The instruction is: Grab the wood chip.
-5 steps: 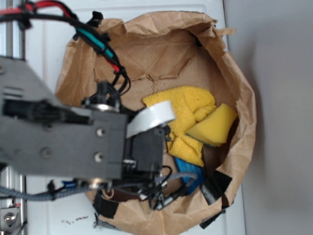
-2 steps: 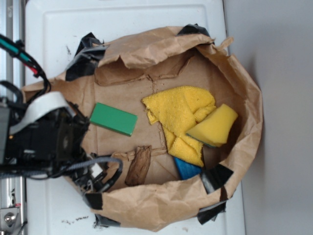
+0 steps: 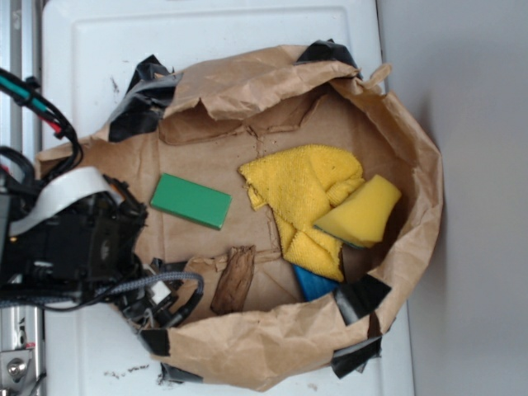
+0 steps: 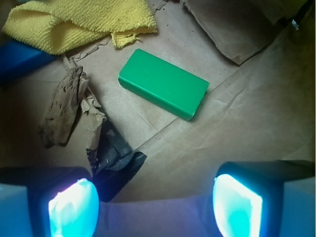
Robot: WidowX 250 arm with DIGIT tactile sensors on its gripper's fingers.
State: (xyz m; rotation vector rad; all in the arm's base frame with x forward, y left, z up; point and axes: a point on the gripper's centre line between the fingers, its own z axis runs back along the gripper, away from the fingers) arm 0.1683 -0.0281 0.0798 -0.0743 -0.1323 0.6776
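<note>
Wood chip (image 4: pixel 63 106) lay untouched beside green block (image 4: pixel 163 84); gripper (image 4: pixel 155 201) had pulled back to bag edge, jaws wide and empty, grab still pending.

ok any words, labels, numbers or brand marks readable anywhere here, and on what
None can be read in either view.
Green block: plain faces, no print.
Wood chip: bare bark.
Yellow cloth, yellow sponge, brown paper bag: no visible text.
Black tape and the tool: no markings.
White tray: no legible marks.
</note>
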